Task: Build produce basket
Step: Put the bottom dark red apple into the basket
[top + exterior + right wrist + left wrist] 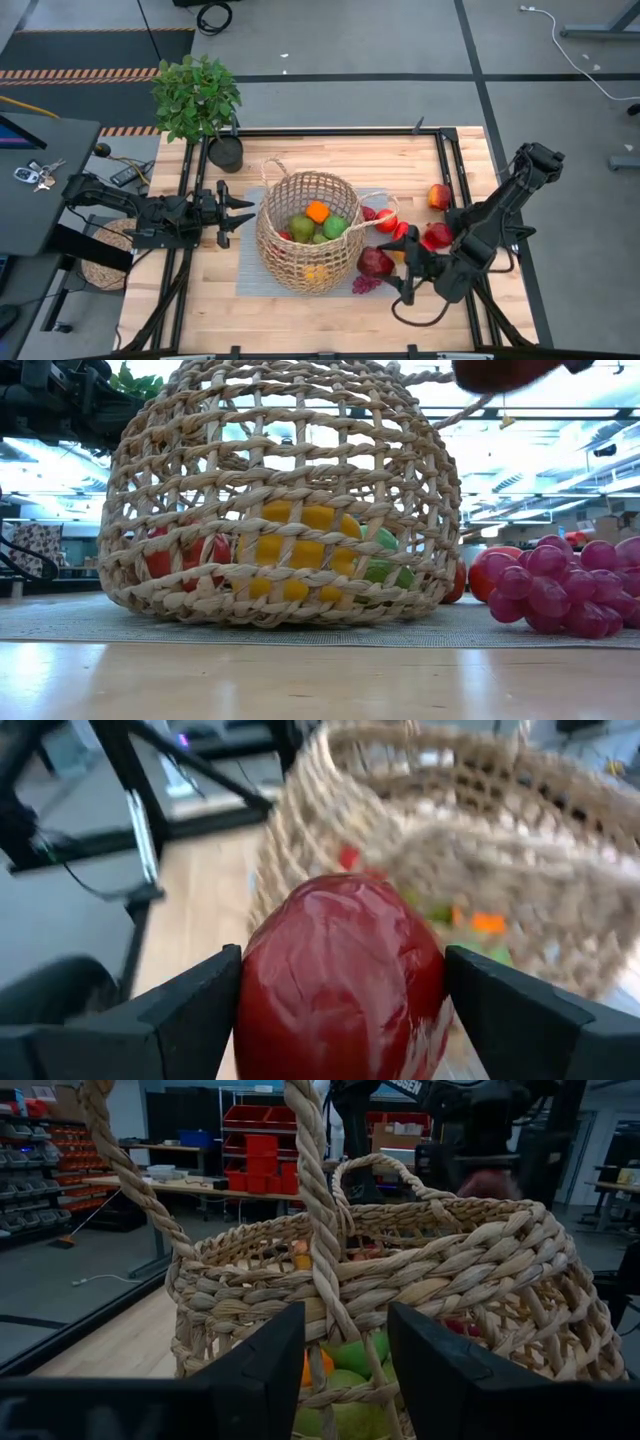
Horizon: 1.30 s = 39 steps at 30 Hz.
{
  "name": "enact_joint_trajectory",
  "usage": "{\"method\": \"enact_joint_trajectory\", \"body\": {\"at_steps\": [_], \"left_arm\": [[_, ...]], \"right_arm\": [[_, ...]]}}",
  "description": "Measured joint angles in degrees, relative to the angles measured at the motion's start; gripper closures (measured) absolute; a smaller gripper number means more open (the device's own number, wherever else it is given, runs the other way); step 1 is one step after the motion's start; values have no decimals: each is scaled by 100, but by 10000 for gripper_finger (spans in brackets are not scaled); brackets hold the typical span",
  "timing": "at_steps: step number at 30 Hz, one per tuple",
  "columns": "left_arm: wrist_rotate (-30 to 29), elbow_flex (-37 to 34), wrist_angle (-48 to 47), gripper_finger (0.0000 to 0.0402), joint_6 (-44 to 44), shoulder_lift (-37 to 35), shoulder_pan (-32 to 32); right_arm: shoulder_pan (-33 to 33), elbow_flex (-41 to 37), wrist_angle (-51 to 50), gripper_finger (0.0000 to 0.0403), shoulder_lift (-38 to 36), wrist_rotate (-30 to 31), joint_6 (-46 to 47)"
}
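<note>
The tan wicker basket [308, 232] stands on a grey mat [248, 272] at the table's middle. It holds orange [317, 211], green [302, 227] and yellow [300, 550] pieces. My left gripper [240, 212] is open at the basket's left side. Its fingers stand on either side of a loop handle [318, 1230] without touching it. My right gripper [392, 270] is to the right of the basket, shut on a dark red fruit [340, 990]. Red apples [439, 196], a red pepper [385, 220] and purple grapes [565, 595] lie on the table right of the basket. My right gripper pinches the dark red fruit by its two opposite sides [262, 1000] between its two fingers. The fingers come from the table's right side and point toward the basket. The fruit is lifted clear of the table and shows at the top of the low view [500, 370].
A leafy potted plant [197, 97] in a small black pot [226, 153] stands at the far left of the table. A black frame rail [330, 131] runs along the table's far edge. Bare wood [300, 320] lies along the near edge.
</note>
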Motion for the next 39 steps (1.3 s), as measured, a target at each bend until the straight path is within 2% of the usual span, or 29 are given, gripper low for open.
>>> {"method": "enact_joint_trajectory", "body": {"at_steps": [10, 15, 20, 30, 34, 39], "left_arm": [[0, 0, 1, 251, 0, -2, -1], [-1, -2, 2, 254, 0, 0, -1], [-1, -1, 2, 255, 0, -1, -1], [0, -2, 2, 256, 1, -1, 0], [-2, -2, 2, 256, 0, 0, -1], [-2, -2, 2, 251, 0, -1, -1]], "right_arm": [[-175, 0, 2213, 57, 0, 211, -1995], [-480, 27, 2827, 57, 0, -186, -2506], [-815, 364, 2527, 57, 2, -673, -2536], [-1736, 1429, 871, 57, 2, -1207, -2426], [-2081, 1510, 681, 57, 2, -1401, -2416], [-2517, 1512, 575, 57, 2, -1977, -2207]]}}
